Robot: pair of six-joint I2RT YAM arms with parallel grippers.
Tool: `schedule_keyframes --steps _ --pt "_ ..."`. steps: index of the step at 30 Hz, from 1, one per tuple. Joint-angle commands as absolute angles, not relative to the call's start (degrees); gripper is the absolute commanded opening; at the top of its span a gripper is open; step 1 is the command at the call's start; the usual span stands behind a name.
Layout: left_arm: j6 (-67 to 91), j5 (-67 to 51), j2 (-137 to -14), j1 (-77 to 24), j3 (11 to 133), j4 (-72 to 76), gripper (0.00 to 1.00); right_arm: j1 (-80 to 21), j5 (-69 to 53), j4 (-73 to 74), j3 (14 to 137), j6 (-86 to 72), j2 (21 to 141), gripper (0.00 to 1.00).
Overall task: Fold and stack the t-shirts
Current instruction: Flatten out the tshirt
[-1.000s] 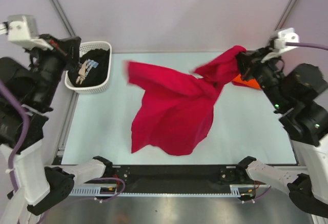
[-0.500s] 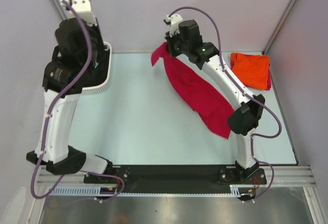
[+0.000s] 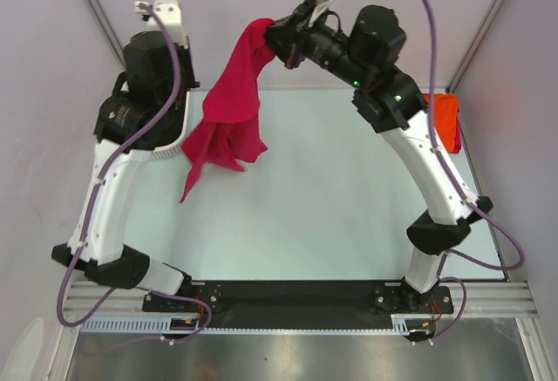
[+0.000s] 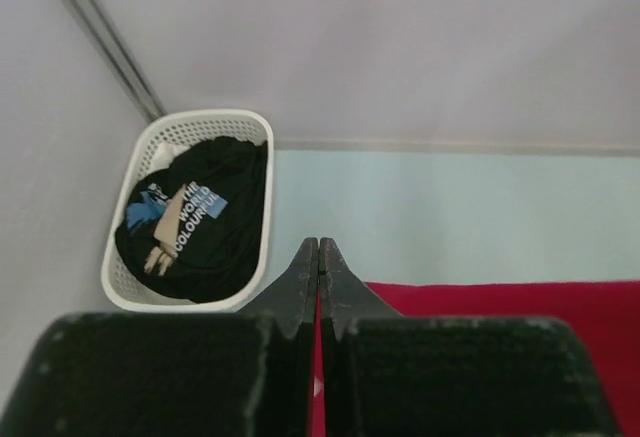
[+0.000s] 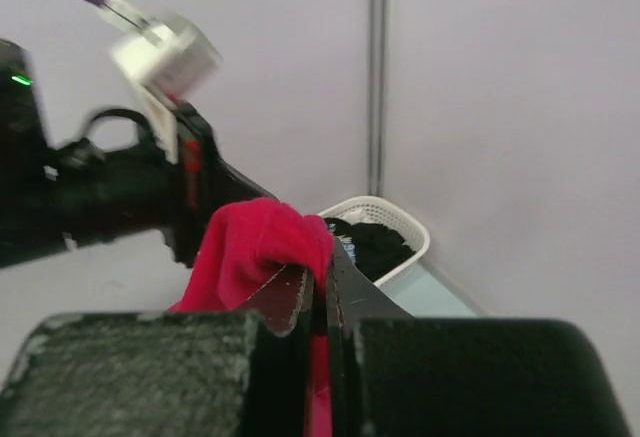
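Right claw (image 5: 322, 257) pinching crimson tee (image 3: 228, 106), bunched above worktop (image 3: 331, 189). Left claw (image 4: 318, 277) pressed together, seemingly empty. Likely step: spreading. Next: left takes free corner.

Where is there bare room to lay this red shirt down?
The table is bare across its middle and near half, between the hanging red t-shirt and the right arm. Crowded: the basket and left arm at far left, the orange t-shirt at far right.

The left arm (image 3: 105, 198) and right arm (image 3: 427, 170) share white shells, black joints, purple cables (image 3: 432, 50); the right gripper (image 5: 322, 257) is scuffed black.
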State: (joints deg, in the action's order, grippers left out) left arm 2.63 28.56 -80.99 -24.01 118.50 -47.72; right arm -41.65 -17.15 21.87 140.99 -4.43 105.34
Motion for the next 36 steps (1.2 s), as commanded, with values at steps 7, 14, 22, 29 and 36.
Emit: schedule_keyframes --steps 7,14,22,29,36 --pt "4.3 21.5 -86.9 -27.4 119.7 -47.9 0.0 -29.2 11.8 14.2 103.3 6.6 87.6 0.0" --pt "4.1 19.8 -88.2 -28.7 121.9 -49.7 0.26 -19.5 32.5 7.8 81.0 8.9 85.9 0.84" --pt "1.8 14.6 -88.2 -30.8 116.2 -50.2 1.0 -17.8 24.5 18.9 83.7 4.7 81.8 1.0" --pt "3.1 5.3 -87.0 -36.1 92.4 -49.1 1.0 -16.1 21.0 31.6 70.7 -1.1 75.8 1.0" --pt "5.5 0.9 -86.3 -41.7 75.8 -49.9 0.99 -8.4 16.4 38.8 65.0 -8.2 79.4 0.98"
